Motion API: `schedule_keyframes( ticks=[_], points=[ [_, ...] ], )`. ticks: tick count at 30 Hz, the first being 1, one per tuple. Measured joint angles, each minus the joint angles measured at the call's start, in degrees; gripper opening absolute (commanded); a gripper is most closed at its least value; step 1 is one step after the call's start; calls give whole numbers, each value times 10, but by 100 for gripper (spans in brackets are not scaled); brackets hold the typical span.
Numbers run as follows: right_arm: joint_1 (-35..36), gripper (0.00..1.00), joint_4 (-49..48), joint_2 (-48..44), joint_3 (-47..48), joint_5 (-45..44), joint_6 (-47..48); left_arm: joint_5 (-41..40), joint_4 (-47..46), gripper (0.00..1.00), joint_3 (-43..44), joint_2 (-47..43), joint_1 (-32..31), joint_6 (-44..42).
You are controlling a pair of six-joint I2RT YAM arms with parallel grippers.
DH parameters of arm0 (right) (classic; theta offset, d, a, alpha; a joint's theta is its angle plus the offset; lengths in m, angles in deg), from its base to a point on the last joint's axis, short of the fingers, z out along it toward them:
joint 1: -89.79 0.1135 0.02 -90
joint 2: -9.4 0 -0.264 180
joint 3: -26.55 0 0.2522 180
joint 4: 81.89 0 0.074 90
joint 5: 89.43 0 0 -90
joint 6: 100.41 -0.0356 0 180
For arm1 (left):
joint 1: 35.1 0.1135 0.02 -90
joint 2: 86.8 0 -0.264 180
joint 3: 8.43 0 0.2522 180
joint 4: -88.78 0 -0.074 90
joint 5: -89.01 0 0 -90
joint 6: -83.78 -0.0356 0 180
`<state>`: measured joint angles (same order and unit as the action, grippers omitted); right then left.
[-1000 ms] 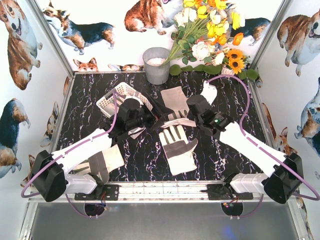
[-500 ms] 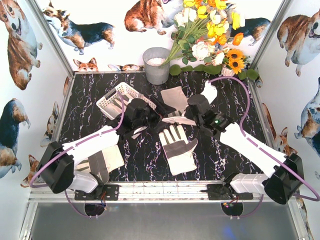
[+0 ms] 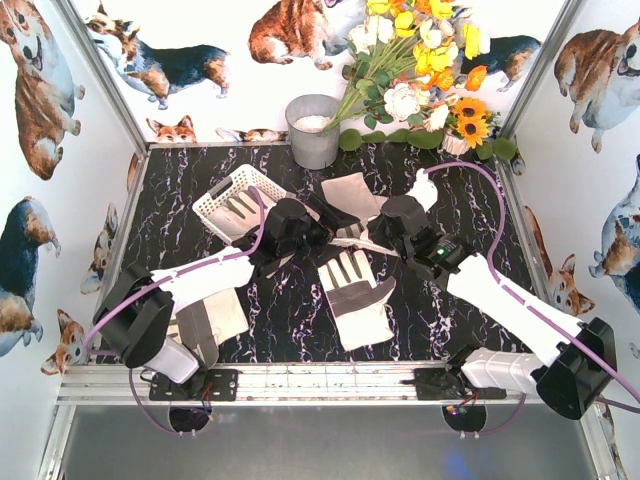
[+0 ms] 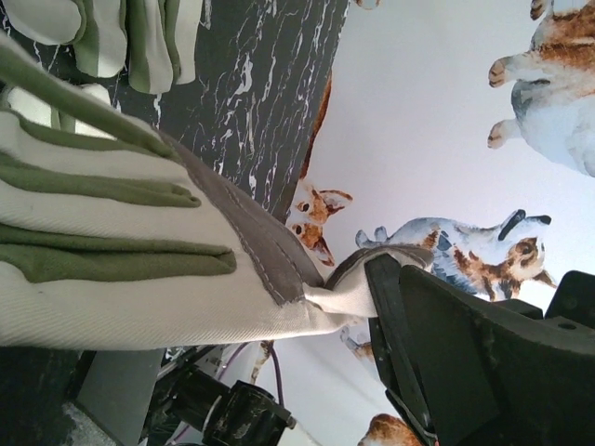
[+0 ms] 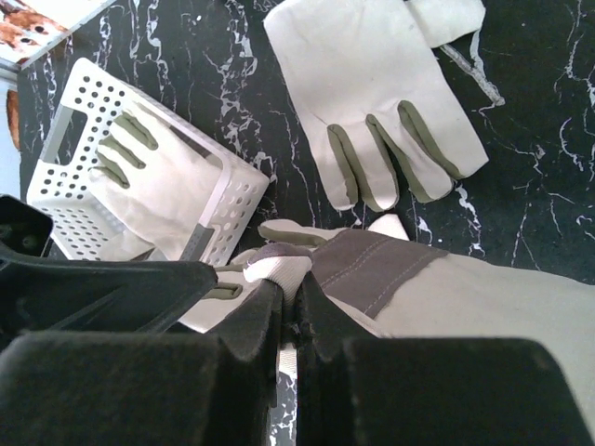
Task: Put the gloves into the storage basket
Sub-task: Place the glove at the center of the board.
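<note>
Near-left glove [image 3: 215, 318]: cream-white fabric work glove with a dark grey patch, flat on the black marble-patterned table top [image 3: 285, 322]. It is partly under the left arm, so I cannot tell which way it points.

Centre glove [image 3: 357, 300]: same cream fabric, grey palm patch facing up. It lies flat mid-table between the two arms. Its long axis runs near to far, with the cuff near and the fingers spread toward the far side.

Held glove [image 5: 465, 297]: cream, with a grey band and dark finger strips. It is stretched between the two grippers just beyond the centre glove, long axis left to right. The right gripper [image 5: 290, 299] is clenched on a cream fold beside the grey band. The left gripper [image 3: 312, 232] has its jaws spread wide and grips nothing. In the left wrist view a corner of this glove sits right against one black finger.

Storage basket [image 5: 70, 218]: shallow white plastic rectangle with perforated walls, far-left of the grippers. The basket glove [image 5: 167, 190] lies inside, cream back up. Its dark-striped fingers point toward the basket's far-left end, and its cuff end lies inside the rim nearest the grippers.

Far glove [image 5: 372, 102]: cream back up, flat on the table, right of the basket and beyond the grippers. Its fingers point toward the near side and its cuff toward the far side.

Grey metal bucket [image 3: 313, 135]: upright at the far edge.
</note>
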<state>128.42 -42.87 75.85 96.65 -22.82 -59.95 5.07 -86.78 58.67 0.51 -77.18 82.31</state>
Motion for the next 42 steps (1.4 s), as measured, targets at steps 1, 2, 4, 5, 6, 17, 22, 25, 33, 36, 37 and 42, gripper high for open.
schedule_keyframes(
  ticks=[1,2,4,5,6,17,22,25,33,36,37,42],
  points=[
    [0,0,-1,-1,0,1,-1,-1,0,97,0,1,0,3],
    [0,0,-1,-1,0,5,-2,-2,-2,97,0,2,-1,5],
    [0,0,-2,-2,0,10,-2,-5,-8,97,0,7,-1,13],
    [0,0,-2,-3,0,12,-2,-6,-12,97,0,10,-1,17],
    [1,0,-3,-5,-2,14,-2,-8,-15,97,1,15,-1,20],
    [28,0,-18,-46,-38,46,-3,-23,-22,73,11,48,-7,45],
    [50,0,-19,-45,-46,57,-3,-22,-35,58,18,61,-14,45],
    [64,0,-20,-42,-47,57,-1,-18,-37,47,18,63,-19,44],
    [84,10,-27,-8,-46,63,15,-9,-52,2,-4,52,-26,41],
    [92,34,-27,0,-46,85,32,-10,-47,0,-38,26,-25,25],
    [94,41,-26,0,-46,91,39,-10,-44,0,-45,18,-24,17],
    [94,71,-23,-19,-50,110,86,23,-39,0,-61,-22,-12,-63]
  ],
)
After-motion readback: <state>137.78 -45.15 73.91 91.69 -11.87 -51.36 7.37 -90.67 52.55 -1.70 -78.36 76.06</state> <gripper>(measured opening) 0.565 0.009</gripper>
